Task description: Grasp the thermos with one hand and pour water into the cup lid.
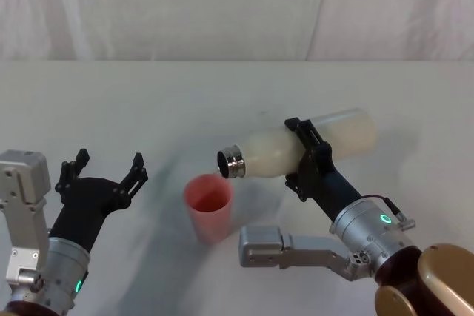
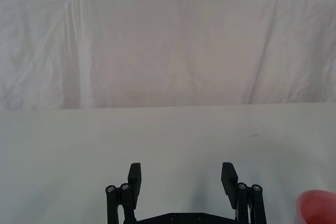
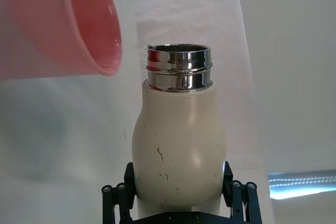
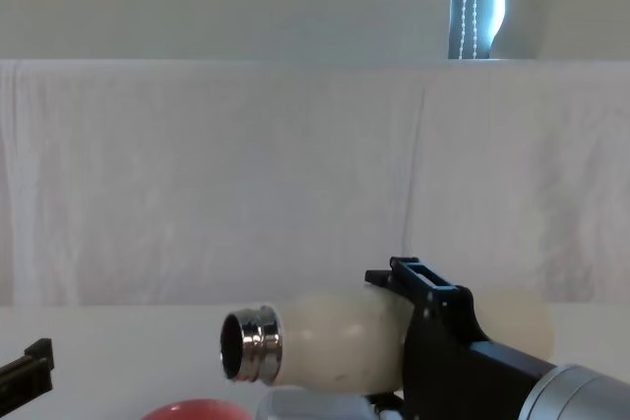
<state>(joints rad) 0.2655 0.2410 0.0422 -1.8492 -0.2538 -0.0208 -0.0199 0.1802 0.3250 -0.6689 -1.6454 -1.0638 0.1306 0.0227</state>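
Note:
My right gripper (image 1: 300, 155) is shut on the thermos (image 1: 341, 132), a cream-white bottle held almost flat above the table. Its steel neck (image 1: 232, 162) points left and hangs just over the far rim of the cup lid (image 1: 209, 201), a salmon-red cup standing upright with its mouth up. In the right wrist view the thermos (image 3: 178, 150) sits between the jaws and the cup lid (image 3: 63, 22) lies beside its open mouth. The chest view shows the thermos (image 4: 335, 336) above the cup lid (image 4: 197, 410). My left gripper (image 1: 107, 164) rests open at the near left, holding nothing.
The table (image 1: 222, 94) top is smooth and pale, and a white drape hangs behind it. A silver-grey link of my right arm (image 1: 281, 246) lies near the front edge, just in front of the cup lid. The table stretches bare to the left and far side.

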